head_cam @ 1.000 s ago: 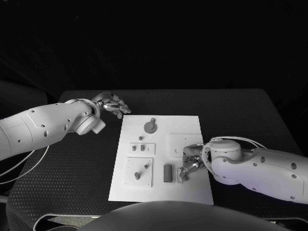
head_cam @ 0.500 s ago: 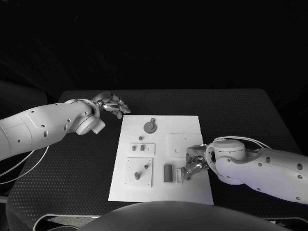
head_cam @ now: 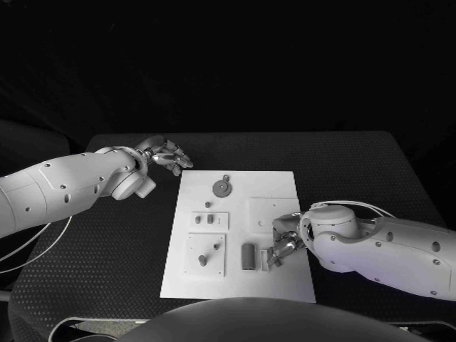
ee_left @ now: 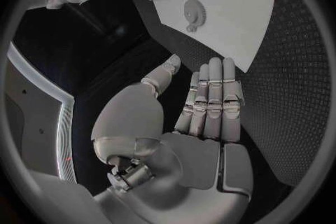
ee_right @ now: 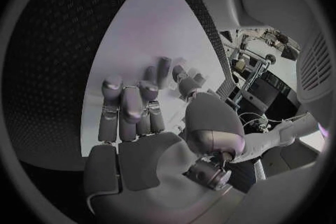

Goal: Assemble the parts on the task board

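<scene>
The white task board (head_cam: 274, 194) lies in the middle of the black table. On it are a grey gear (head_cam: 222, 187), two small pieces (head_cam: 209, 219), a plate with pegs (head_cam: 204, 254), a dark upright block (head_cam: 249, 256) and a pale narrow piece (head_cam: 265, 258). My right hand (head_cam: 283, 243) hovers low over the board's near right part, fingers curled down beside the pale piece; whether it pinches anything is hidden. The right wrist view shows the fingertips (ee_right: 131, 102) above the board with the dark block (ee_right: 162, 69) just beyond. My left hand (head_cam: 165, 153) stays off the board's far left corner, fingers (ee_left: 210, 95) straight and empty.
The board's far corner (ee_left: 231, 39) and the gear (ee_left: 192, 11) lie ahead of the left hand. Black table (head_cam: 351, 171) surrounds the board on both sides. A white cable (head_cam: 23, 253) hangs by the table's left edge.
The right hand drifted slightly to the right and came back to the left, still over the same spot on the board. The left hand has not moved.
</scene>
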### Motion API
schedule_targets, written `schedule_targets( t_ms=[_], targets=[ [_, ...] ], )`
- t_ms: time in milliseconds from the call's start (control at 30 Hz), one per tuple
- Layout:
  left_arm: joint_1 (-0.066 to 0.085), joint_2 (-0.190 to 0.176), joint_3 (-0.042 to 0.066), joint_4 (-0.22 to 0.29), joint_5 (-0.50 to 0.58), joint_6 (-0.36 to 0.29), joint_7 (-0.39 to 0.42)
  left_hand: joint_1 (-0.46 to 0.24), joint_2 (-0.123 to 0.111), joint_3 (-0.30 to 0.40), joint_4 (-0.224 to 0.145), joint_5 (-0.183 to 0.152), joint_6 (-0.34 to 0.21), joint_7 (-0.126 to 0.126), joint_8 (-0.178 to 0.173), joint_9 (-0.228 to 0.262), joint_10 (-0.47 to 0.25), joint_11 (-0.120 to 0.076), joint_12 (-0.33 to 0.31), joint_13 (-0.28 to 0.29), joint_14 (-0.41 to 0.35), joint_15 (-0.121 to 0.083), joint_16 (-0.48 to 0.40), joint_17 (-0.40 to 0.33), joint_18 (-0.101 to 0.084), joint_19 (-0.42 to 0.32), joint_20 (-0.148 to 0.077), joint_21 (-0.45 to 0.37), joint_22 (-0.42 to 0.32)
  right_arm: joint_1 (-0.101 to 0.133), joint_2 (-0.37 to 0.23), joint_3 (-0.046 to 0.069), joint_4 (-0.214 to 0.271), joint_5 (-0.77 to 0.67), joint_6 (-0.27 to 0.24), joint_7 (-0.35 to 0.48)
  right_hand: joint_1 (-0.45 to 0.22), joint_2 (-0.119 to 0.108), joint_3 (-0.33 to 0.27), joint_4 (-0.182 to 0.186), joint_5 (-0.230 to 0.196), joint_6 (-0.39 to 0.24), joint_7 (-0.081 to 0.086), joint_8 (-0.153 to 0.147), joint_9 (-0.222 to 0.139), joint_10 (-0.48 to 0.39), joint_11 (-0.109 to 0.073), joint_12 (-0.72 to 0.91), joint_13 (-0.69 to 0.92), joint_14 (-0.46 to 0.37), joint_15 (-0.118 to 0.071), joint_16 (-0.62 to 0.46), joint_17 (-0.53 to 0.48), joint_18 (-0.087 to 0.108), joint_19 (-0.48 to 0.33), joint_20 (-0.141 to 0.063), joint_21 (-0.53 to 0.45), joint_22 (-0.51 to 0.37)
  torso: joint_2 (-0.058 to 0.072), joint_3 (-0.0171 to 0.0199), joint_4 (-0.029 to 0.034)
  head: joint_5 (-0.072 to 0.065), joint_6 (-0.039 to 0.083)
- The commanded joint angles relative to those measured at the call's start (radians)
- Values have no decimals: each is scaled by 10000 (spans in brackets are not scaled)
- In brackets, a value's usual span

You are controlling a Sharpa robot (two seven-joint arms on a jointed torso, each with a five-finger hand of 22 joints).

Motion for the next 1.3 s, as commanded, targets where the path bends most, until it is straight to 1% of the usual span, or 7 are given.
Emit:
schedule_targets(
  t_ms=[33, 167, 300, 400, 733, 1033, 1300],
  targets=[
    [9, 15, 3, 22, -22, 129, 47, -76, -5, 17, 31, 45, -84, -5, -16, 6, -83, -12, -13, -12, 46, 5, -70, 18, 102, -7, 83, -55, 16, -125, 36, -110, -197, -492, 815, -385, -213, 170, 27, 37, 57, -345, 287, -42, -1000, -71, -40, -51, 18, -67, 17, -39, 34, 450, -12, 32, -53, -4, 1, -9, 10, -9, 0],
    [9, 12, 3, 27, -22, 130, 39, -79, -3, 18, 33, 46, -83, -5, -16, 6, -83, -12, -13, -12, 47, 5, -72, 21, 102, -6, 82, -55, 17, -125, 117, -111, -254, -453, 996, -329, -458, 528, 94, 40, 58, -342, 278, -20, -1011, -72, -49, -41, 34, -48, 9, -11, 79, 450, -18, 13, -41, 13, 3, -8, 13, -16, 0],
    [9, 13, 3, 29, -26, 139, 20, -83, -2, 18, 35, 45, -83, -5, -16, 6, -83, -12, -13, -12, 47, 5, -75, 24, 102, -6, 83, -56, 18, -125, 180, -111, -275, -358, 1327, -223, -459, 1040, 266, -121, 58, -339, 271, 0, -1022, -72, -56, -28, 50, -56, 5, 3, 91, 450, -38, -6, -18, 44, 3, -6, 17, -18, 0],
    [9, 13, 3, 30, -30, 139, 13, -84, -4, 18, 35, 45, -84, -4, -16, 6, -84, -12, -13, -12, 47, 5, -77, 26, 102, -7, 83, -56, 18, -124, 185, -111, -282, -313, 1586, -170, -199, 1243, 799, -261, 59, -329, 272, 19, -1046, -72, -54, -30, 56, -69, 8, 2, 89, 450, -54, -10, -8, 63, 2, -5, 15, -19, 0],
    [10, 6, 2, 33, -34, 153, 1, -87, -4, 19, 36, 46, -86, -4, -17, 5, -85, -12, -14, -12, 48, 5, -84, 34, 103, -8, 82, -59, 20, -122, 112, -111, -284, 15, 1922, -70, 469, 1158, 1474, -372, 58, -282, 279, 108, -1068, -34, -39, -6, 75, -86, 34, 31, 96, 450, -84, 54, 118, 170, 1, 1, 4, -10, 0],
    [10, 0, 2, 43, -45, 144, -1, -90, -4, 21, 37, 46, -88, -4, -17, 5, -86, -11, -14, -12, 49, 5, -91, 41, 103, -8, 82, -60, 22, -122, 41, -111, -318, 4, 1873, -77, 897, 811, 1541, -372, 57, -326, 297, 142, -1082, -38, -21, -15, 74, -143, 51, 9, 30, 450, -112, 98, 155, 190, 0, 1, 3, -27, 0],
    [10, -10, 2, 43, -46, 141, -11, -94, -4, 22, 38, 45, -89, -3, -18, 5, -87, -11, -14, -12, 50, 5, -97, 49, 103, -8, 82, -62, 24, -122, 37, -111, -336, -36, 1819, -75, 897, 742, 1510, -359, 57, -337, 304, 146, -1086, -47, -14, -24, 72, -163, 57, -4, 4, 450, -116, 112, 151, 185, 3, -1, 5, -21, 0]
  ],
)
